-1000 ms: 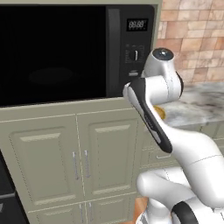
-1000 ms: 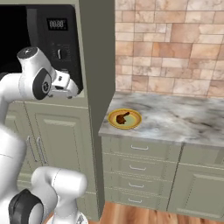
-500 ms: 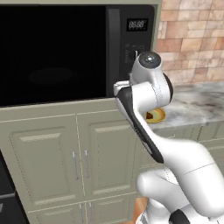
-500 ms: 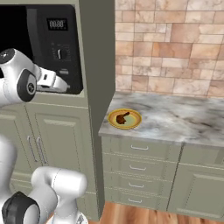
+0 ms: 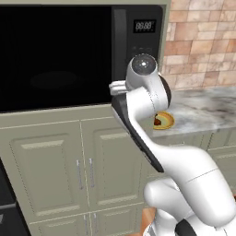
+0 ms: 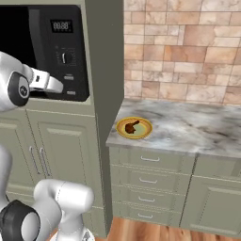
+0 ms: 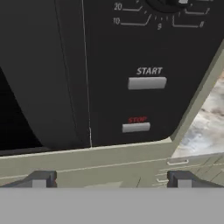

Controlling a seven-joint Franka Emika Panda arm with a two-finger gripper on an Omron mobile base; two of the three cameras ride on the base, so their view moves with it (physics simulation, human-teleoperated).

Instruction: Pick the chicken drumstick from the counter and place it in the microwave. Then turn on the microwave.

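While the fingers stand fully spread and empty before the microwave panel edge — the chicken drumstick lies on the table, well apart.

The chicken drumstick, reddish-brown with a thin bone end, lies on a yellow-green plate at the counter's left end. The black microwave sits shut, its display lit above START and STOP buttons.

I see a round yellow plate sitting near the stone's left edge, below a brick-tiled wall. Beige cabinet doors with thin metal handles stand underneath, and a stack of drawers sits above a wooden floor.
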